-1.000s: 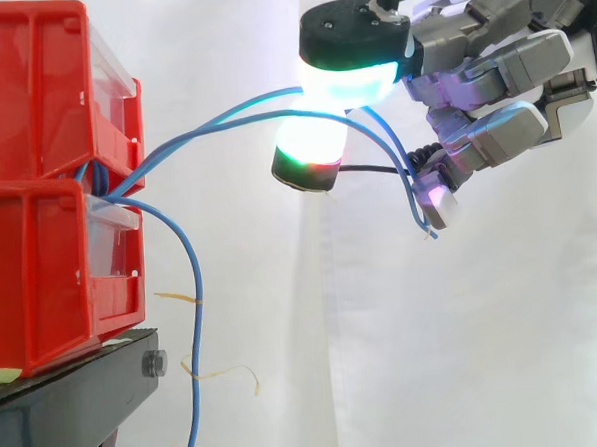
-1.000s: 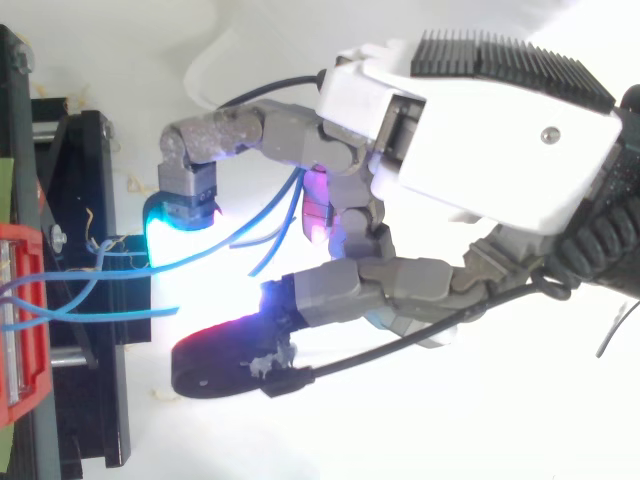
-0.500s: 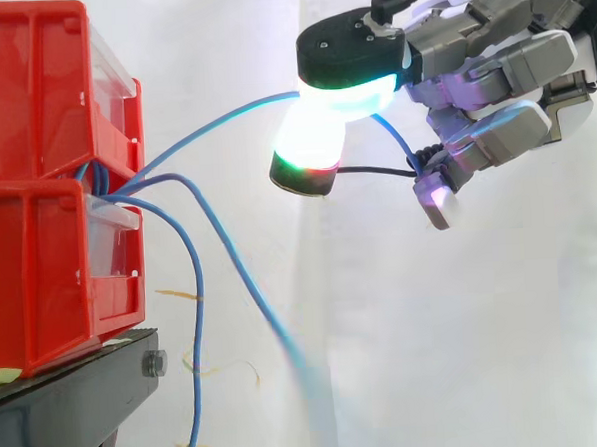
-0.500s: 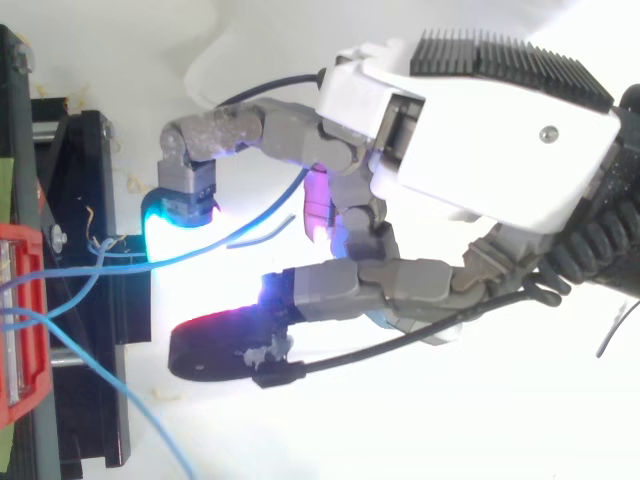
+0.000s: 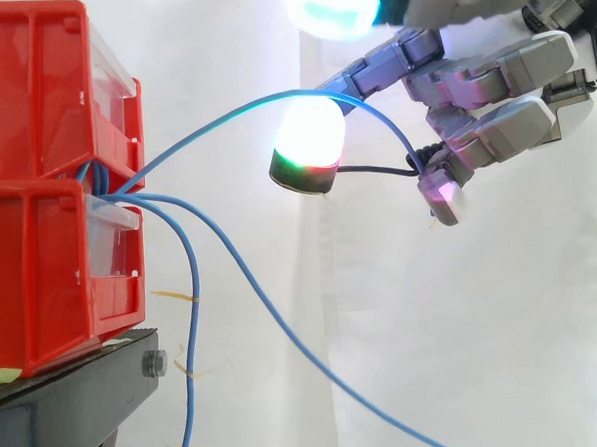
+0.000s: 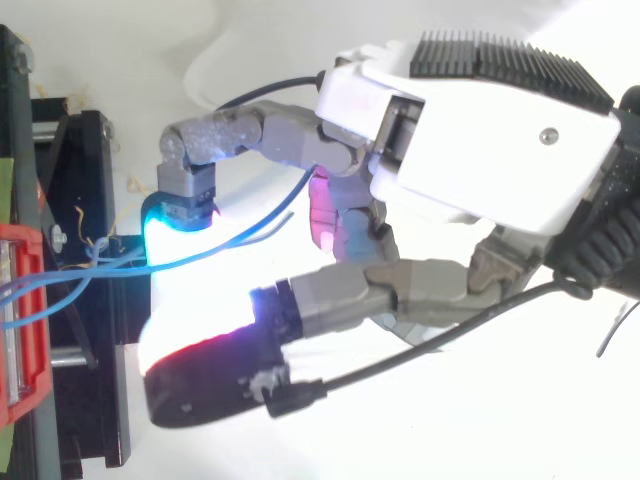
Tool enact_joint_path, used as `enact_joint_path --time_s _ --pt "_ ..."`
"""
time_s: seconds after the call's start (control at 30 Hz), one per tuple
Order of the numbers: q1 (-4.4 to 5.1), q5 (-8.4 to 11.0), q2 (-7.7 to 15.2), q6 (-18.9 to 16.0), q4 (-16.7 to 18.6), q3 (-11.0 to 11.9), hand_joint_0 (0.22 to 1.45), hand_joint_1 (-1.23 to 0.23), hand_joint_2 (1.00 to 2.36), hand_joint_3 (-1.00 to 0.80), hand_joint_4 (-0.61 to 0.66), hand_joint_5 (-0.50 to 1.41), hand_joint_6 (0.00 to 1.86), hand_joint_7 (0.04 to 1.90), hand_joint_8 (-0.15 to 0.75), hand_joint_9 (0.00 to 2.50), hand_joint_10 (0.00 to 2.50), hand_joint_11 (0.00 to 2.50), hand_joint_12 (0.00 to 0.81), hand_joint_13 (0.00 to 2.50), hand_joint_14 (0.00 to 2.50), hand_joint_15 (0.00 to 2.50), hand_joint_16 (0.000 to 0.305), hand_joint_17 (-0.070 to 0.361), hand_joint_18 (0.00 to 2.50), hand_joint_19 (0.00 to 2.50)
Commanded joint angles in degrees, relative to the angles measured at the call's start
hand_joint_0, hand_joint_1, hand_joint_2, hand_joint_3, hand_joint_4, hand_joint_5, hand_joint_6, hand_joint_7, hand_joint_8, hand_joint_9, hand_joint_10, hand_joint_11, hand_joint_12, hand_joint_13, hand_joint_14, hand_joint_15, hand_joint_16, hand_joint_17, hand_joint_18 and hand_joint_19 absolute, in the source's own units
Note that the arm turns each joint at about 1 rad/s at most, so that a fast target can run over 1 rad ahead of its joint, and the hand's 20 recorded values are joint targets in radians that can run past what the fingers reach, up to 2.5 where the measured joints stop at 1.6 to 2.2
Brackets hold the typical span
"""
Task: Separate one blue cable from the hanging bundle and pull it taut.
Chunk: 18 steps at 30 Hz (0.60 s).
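Several blue cables come out between two stacked red bins point(image 5: 32, 97) at the left. One blue cable point(image 5: 242, 107) arcs up and right over a white-glowing fingertip point(image 5: 306, 133) and ends among the curled fingers of my hand point(image 5: 491, 83). From above, that cable point(image 6: 240, 240) runs under the cyan pad into the hand point(image 6: 480, 130). The thumb with its cyan-green pad point(image 5: 332, 3) stands raised, apart from the cable. A second cable point(image 5: 274, 320) slopes down to the lower right. A third point(image 5: 195, 319) hangs straight down beside the bins.
The bins rest on a black stand point(image 5: 77, 395) at the lower left, with thin yellow strands point(image 5: 221, 373) dangling nearby. A white curtain point(image 5: 434, 327) backs the scene. There is open air below the hand.
The thumb has lifted up off the cable and the white-glowing fingertip. The cable that slipped out earlier has swung down and now hangs diagonally to the lower right.
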<state>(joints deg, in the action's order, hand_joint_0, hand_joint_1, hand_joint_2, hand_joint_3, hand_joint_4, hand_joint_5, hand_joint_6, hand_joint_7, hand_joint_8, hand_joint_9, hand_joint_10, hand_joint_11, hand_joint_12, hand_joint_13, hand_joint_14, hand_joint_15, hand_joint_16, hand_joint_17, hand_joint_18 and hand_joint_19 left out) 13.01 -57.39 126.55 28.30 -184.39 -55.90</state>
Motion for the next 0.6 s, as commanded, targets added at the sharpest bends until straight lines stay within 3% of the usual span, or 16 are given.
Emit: enact_joint_path --time_s 0.0,0.07,0.17,0.37,0.57 --pt "0.0 0.0 -0.07 0.09 0.0 0.0 0.43 -0.22 1.0 -0.5 0.13 0.13 0.51 1.17 0.151 2.33 0.03 0.79 0.401 1.86 0.02 0.96 0.061 0.137 1.21 0.7" --pt "-0.09 0.0 -0.07 0.09 0.0 0.0 0.49 -0.13 1.0 -0.5 0.09 0.13 0.51 1.17 0.111 2.35 0.03 0.84 0.381 1.86 0.03 0.98 0.053 0.12 1.14 0.75" --pt "-0.09 0.0 0.02 0.09 0.0 0.0 0.55 -0.16 1.0 -0.5 0.07 0.13 0.51 1.17 0.08 2.36 0.03 0.86 0.35 1.86 0.03 0.99 0.047 0.105 1.13 0.78" --pt "0.0 0.0 0.02 0.09 0.0 -0.09 0.65 -0.32 1.0 -0.5 0.08 0.14 0.5 1.17 -0.016 2.39 0.04 0.88 0.35 1.88 0.03 0.95 0.041 0.092 1.16 0.76" --pt "-0.09 0.17 0.02 0.09 0.0 0.0 0.73 -0.57 1.0 -0.46 0.08 0.14 0.51 1.17 -0.014 2.39 0.03 0.88 0.353 1.86 0.03 0.91 0.04 0.09 1.17 0.76"
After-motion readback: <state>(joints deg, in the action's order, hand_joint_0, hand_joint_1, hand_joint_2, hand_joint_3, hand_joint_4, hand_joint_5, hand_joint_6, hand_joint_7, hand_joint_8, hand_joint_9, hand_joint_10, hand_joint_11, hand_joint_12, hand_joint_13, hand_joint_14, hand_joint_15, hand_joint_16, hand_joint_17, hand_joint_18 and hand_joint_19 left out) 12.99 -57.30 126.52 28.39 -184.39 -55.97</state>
